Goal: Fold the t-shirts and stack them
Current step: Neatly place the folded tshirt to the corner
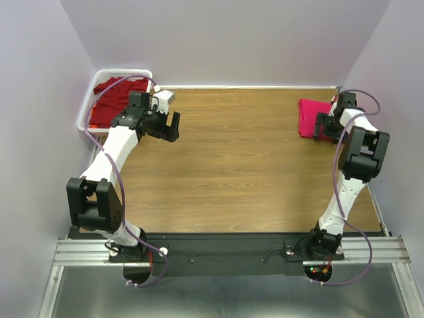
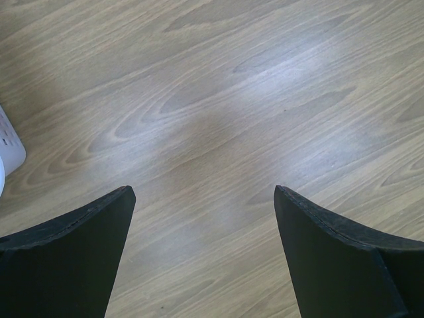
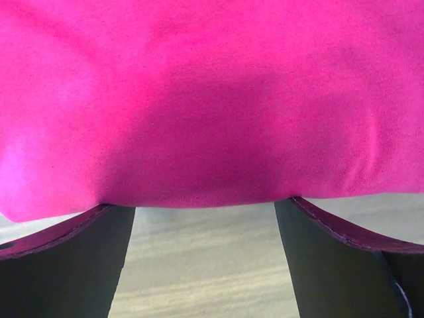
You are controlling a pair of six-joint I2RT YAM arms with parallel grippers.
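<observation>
Folded pink t-shirt point(image 1: 309, 118) (soft, light, judged best pinched at its edge) is being straddled at the far right corner by the wide-spread right gripper point(image 3: 205, 215), the maroon t-shirt point(image 1: 118, 98) being kept in the far-left-corner basket point(image 1: 87, 112), the left gripper point(image 2: 204, 195) likewise being held wide.

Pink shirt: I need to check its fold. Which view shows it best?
Top external: the pink shirt lies folded, far right on the table, its outline mostly visible. Right wrist shows only a close-up patch and one edge; left wrist shows none.
</observation>
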